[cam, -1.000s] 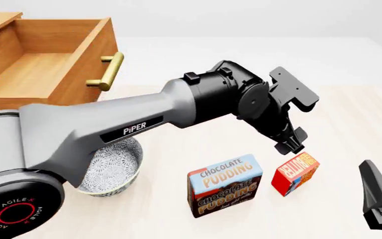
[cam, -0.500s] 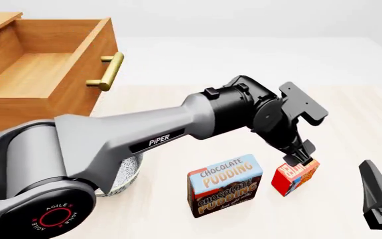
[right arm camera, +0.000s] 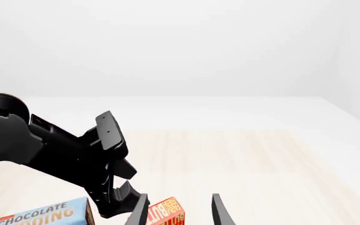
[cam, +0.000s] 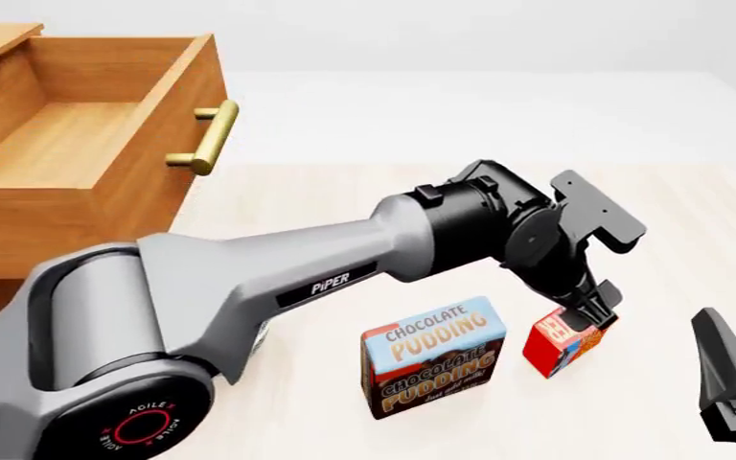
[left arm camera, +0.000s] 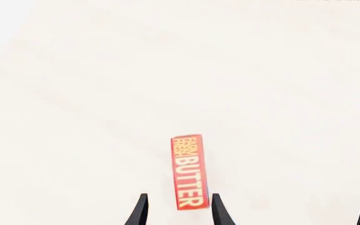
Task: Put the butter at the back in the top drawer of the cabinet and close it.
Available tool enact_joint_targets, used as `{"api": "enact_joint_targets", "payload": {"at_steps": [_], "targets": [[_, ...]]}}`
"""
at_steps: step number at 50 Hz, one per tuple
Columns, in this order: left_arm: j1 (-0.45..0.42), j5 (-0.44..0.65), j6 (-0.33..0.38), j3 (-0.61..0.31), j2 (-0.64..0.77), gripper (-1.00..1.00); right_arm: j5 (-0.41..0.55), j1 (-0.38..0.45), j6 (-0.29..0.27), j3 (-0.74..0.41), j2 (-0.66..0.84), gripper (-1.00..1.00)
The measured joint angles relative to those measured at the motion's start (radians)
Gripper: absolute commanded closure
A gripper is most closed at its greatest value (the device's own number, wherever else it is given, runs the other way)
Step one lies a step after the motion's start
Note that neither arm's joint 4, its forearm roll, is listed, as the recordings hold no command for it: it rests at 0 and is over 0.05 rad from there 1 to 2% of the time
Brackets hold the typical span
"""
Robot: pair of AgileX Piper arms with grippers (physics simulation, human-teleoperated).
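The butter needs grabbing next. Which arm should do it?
Left. Its gripper is right over the butter, fingers open on either side. The right gripper sits off to the side.

The place was a bare simulated test bench, not a lived-in room: a pale wood-grain table [cam: 342,192] ran back into a blank white backdrop with no walls, windows or fittings. Its props hinted at a kitchen: a light wooden cabinet [cam: 11,230] with a brass bar handle [cam: 210,137], a box of chocolate pudding [cam: 435,356], and a pack of butter [cam: 563,343].
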Motion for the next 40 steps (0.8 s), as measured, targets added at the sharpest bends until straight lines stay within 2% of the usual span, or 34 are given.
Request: {"api": "enact_joint_targets", "payload": {"at_steps": [40], "targets": [[-0.005,-0.038,-0.052,0.007,0.049,-1.0,0.0,0.0,0.0,0.0,0.0,-1.0]]}}
